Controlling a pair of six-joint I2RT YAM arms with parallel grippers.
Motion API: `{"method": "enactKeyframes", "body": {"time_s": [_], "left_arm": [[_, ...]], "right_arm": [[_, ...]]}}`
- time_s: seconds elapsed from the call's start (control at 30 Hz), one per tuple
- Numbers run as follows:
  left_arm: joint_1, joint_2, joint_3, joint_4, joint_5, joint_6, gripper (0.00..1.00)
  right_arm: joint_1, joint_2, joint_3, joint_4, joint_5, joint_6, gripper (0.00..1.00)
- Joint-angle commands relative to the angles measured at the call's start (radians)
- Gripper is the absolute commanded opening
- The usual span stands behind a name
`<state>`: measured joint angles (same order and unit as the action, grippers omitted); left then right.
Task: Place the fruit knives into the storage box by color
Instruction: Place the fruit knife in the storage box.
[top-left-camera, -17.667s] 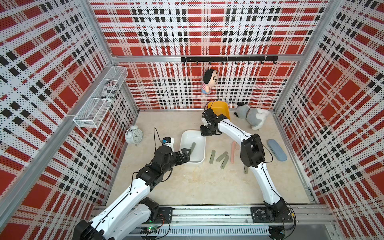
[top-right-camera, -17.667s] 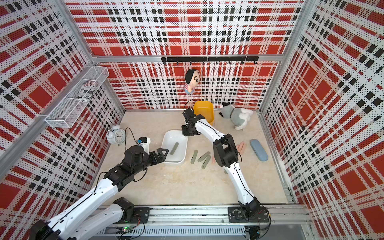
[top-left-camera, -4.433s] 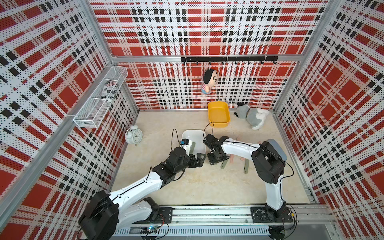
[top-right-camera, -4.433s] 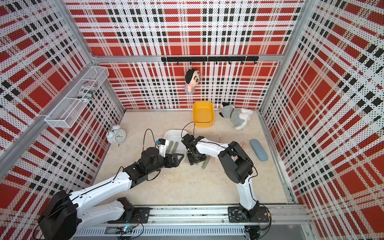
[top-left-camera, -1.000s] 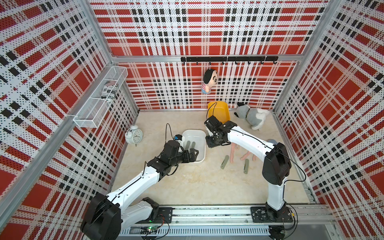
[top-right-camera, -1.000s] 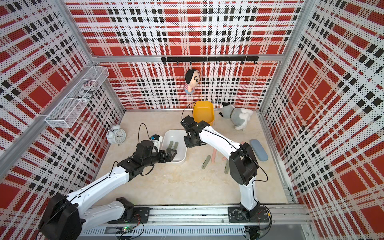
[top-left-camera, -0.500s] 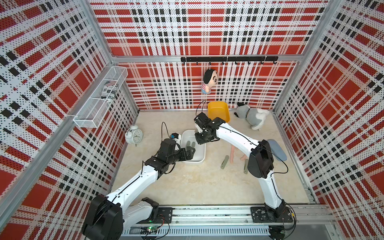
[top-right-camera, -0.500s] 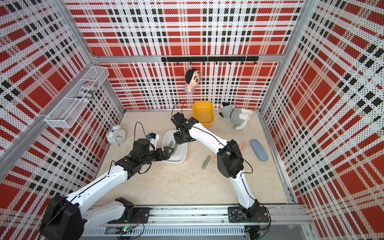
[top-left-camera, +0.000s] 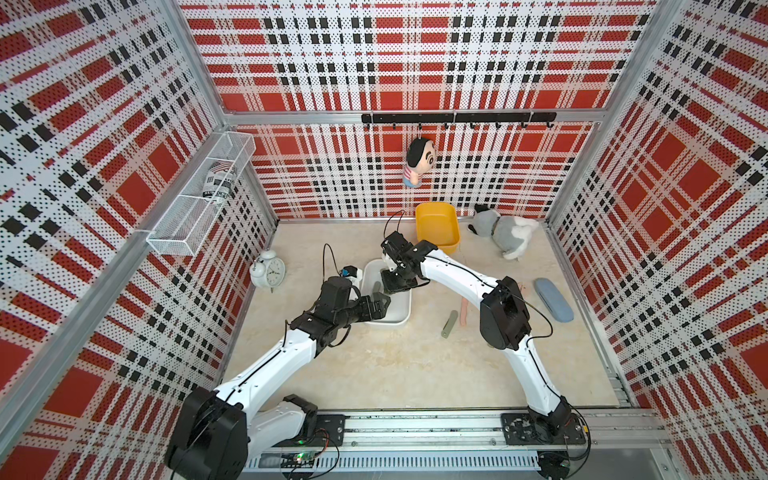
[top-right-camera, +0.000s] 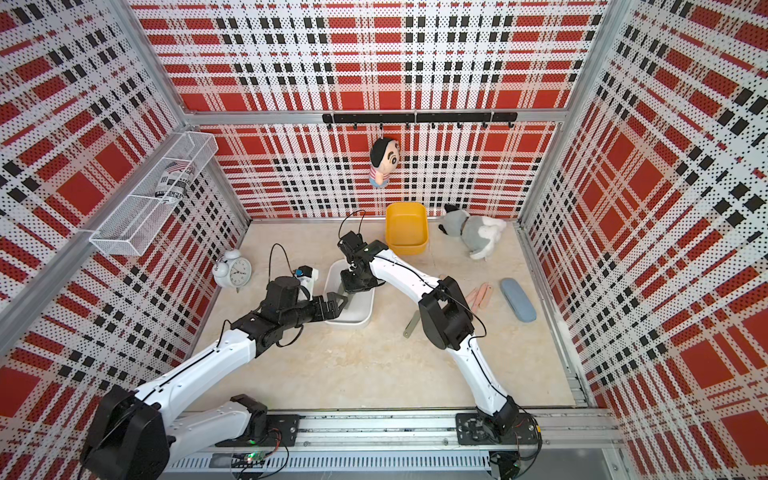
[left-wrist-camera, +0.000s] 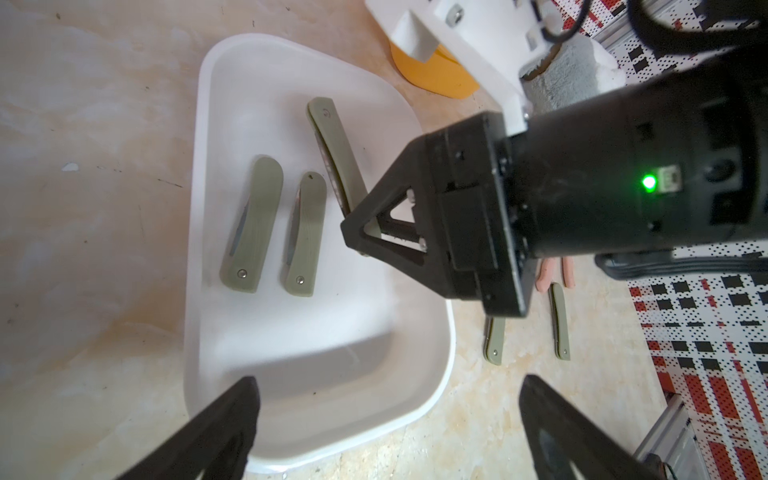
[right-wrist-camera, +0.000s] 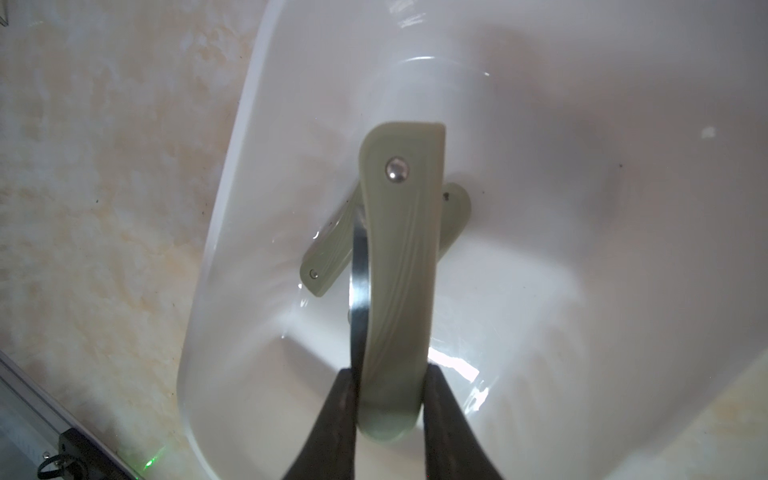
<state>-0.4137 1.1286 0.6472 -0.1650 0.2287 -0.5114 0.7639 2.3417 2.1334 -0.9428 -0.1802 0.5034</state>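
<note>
Knife, sage-green plastic folding type (right-wrist-camera: 399, 266), pinched in my right jaws over the white oblong plastic box (left-wrist-camera: 316, 332); two more green knives (left-wrist-camera: 252, 224) (left-wrist-camera: 304, 235) lie inside. Left jaws spread wide at box's near end.

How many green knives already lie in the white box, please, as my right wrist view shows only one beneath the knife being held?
Observer: Two boxed knives lie flat, side by side, in the white box.
Operator: Thank you; how many green ones lie outside?
Observer: Two loose green knives lie on the table, apart from the box.
Operator: Where is the left arm?
Observer: The left gripper hovers at the box's near end, fingers open and empty.
</note>
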Motion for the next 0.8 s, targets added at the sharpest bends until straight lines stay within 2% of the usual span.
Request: {"method": "enactKeyframes", "body": {"time_s": [0.0,0.43,0.77], "left_arm": [[0.006,-0.003,0.018,0.024,0.008,0.004,0.99],[0.006,-0.006,0.017,0.018,0.003,0.003,0.99],[0.006,-0.039,0.008,-0.045,-0.027,-0.006,0.99]], "right_arm": [[0.008,0.039,0.031,0.019,-0.026,0.022,0.24],[0.008,0.091,0.029,0.033,-0.053,0.027,0.27],[-0.003,0.045,-0.013,0.065,-0.056,0.026,0.48]]}}
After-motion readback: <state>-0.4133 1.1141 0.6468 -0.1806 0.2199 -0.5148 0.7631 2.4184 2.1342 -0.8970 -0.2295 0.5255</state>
